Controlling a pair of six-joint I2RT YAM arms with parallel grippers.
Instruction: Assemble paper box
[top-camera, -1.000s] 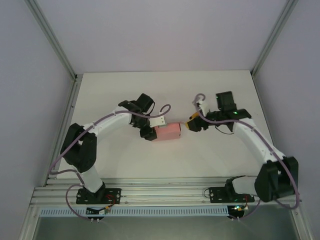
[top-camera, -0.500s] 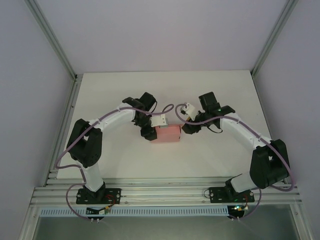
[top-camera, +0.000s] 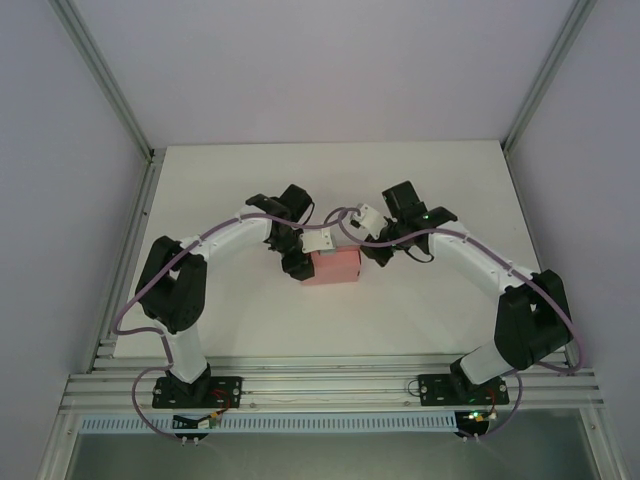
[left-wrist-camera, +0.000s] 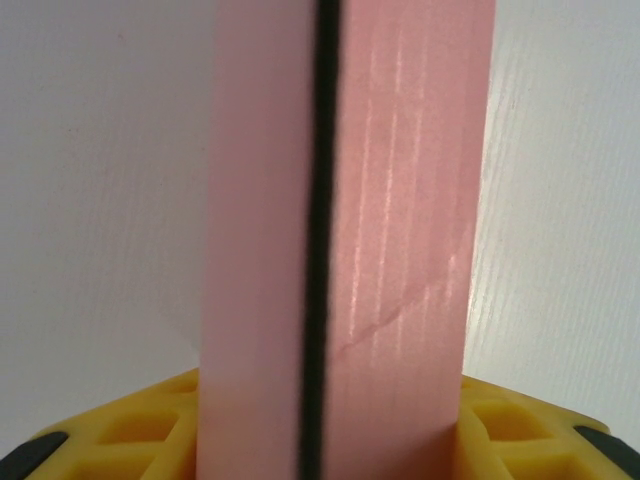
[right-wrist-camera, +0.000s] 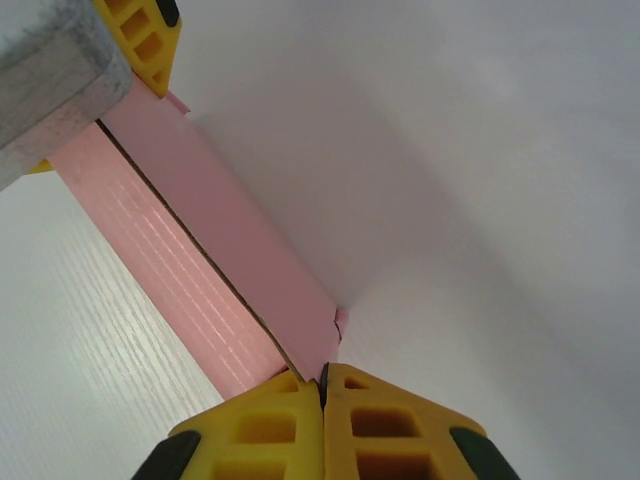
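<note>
The paper box (top-camera: 335, 266) is a small low pink card box lying on the white table (top-camera: 420, 310). My left gripper (top-camera: 297, 263) is shut on its left end. In the left wrist view the paper box (left-wrist-camera: 400, 250) stands between the yellow fingers (left-wrist-camera: 520, 425), with a dark seam running down its middle. My right gripper (top-camera: 378, 252) is at the box's right end. In the right wrist view its fingers (right-wrist-camera: 270, 430) are pressed together, their tips touching the corner of the paper box (right-wrist-camera: 190, 250); a small tab (right-wrist-camera: 341, 322) sticks out there.
Aluminium frame posts (top-camera: 120, 110) and pale walls close in the table on the left, right and back. A rail (top-camera: 330, 385) carrying both arm bases runs along the near edge. Purple cables (top-camera: 345, 215) loop above the wrists near the box.
My right arm has moved down and slightly left, bringing its shut gripper up against the box's right end. The left gripper has kept hold of the box, which shifted slightly.
</note>
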